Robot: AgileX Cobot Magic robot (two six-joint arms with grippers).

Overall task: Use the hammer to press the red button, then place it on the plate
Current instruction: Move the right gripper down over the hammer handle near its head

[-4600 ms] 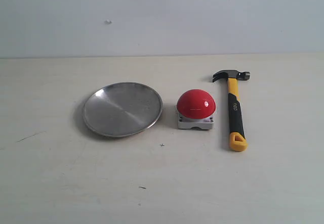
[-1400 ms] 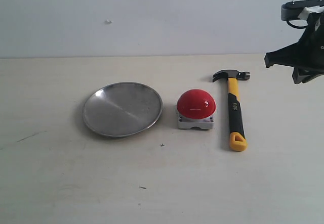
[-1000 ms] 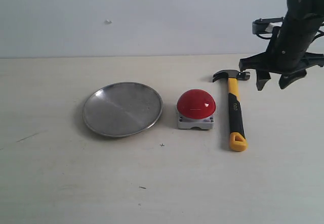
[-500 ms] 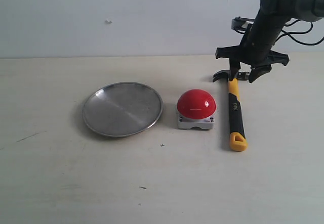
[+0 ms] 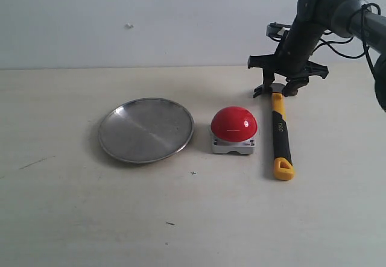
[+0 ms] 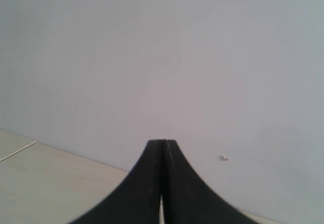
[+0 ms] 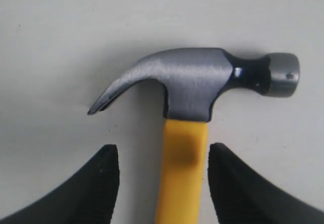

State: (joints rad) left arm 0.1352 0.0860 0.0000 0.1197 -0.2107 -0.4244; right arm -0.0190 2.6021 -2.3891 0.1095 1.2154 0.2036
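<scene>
The hammer (image 5: 280, 134) lies flat on the table at the right, dark head toward the wall, yellow looped end toward the front. My right gripper (image 5: 276, 90) hangs over its head end, open. In the right wrist view the yellow handle (image 7: 181, 173) runs between the two black fingers, just below the metal head (image 7: 195, 82), with a gap on each side. The red button (image 5: 233, 124) sits on its grey base left of the hammer. The plate (image 5: 146, 129) lies further left. My left gripper (image 6: 162, 144) is shut on nothing and faces the wall.
A pale wooden table (image 5: 193, 219) carries everything, with a plain white wall (image 5: 151, 20) behind it. The right arm (image 5: 338, 11) reaches in from the upper right with cables along it. A small mark (image 5: 128, 26) shows on the wall.
The right arm came in from the right edge and swept leftward and down, until its open gripper stood over the hammer's head. Hammer, button and plate have not moved.
</scene>
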